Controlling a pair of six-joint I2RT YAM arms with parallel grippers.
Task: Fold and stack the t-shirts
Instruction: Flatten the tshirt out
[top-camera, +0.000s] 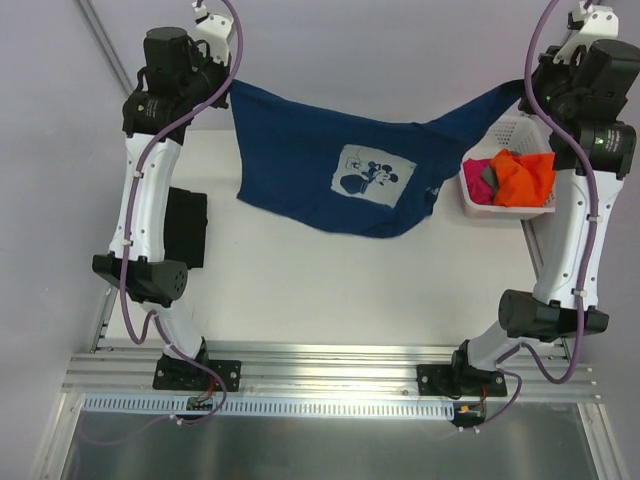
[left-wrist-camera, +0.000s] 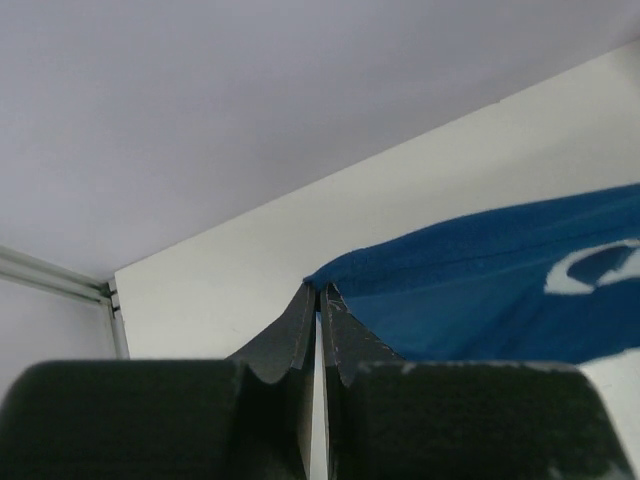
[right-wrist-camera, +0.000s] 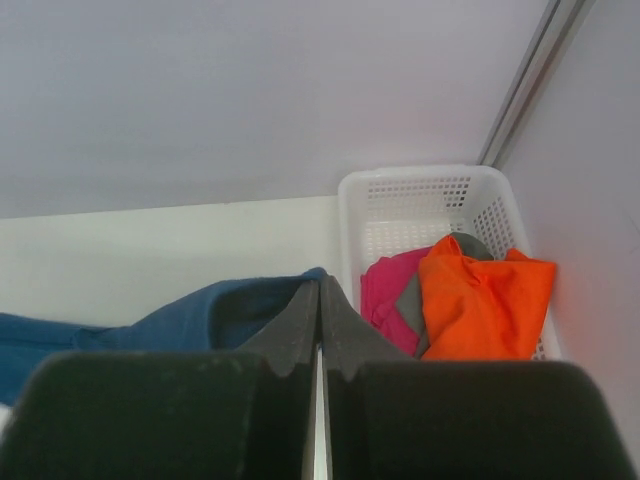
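A navy blue t-shirt (top-camera: 330, 170) with a white cartoon print hangs stretched between my two grippers above the far part of the table, its lower edge sagging onto the white surface. My left gripper (left-wrist-camera: 319, 288) is shut on the shirt's left corner (left-wrist-camera: 470, 280). My right gripper (right-wrist-camera: 320, 281) is shut on its right corner (right-wrist-camera: 190, 315), next to the basket. Orange (top-camera: 525, 178), magenta (top-camera: 478, 172) and grey (top-camera: 487, 180) t-shirts lie bunched in the basket; they also show in the right wrist view (right-wrist-camera: 485, 300). A black folded t-shirt (top-camera: 186, 226) lies at the table's left.
The white lattice basket (top-camera: 508, 130) stands at the far right of the table, close to the right arm and the wall; it also shows in the right wrist view (right-wrist-camera: 420, 205). A wall runs behind the table.
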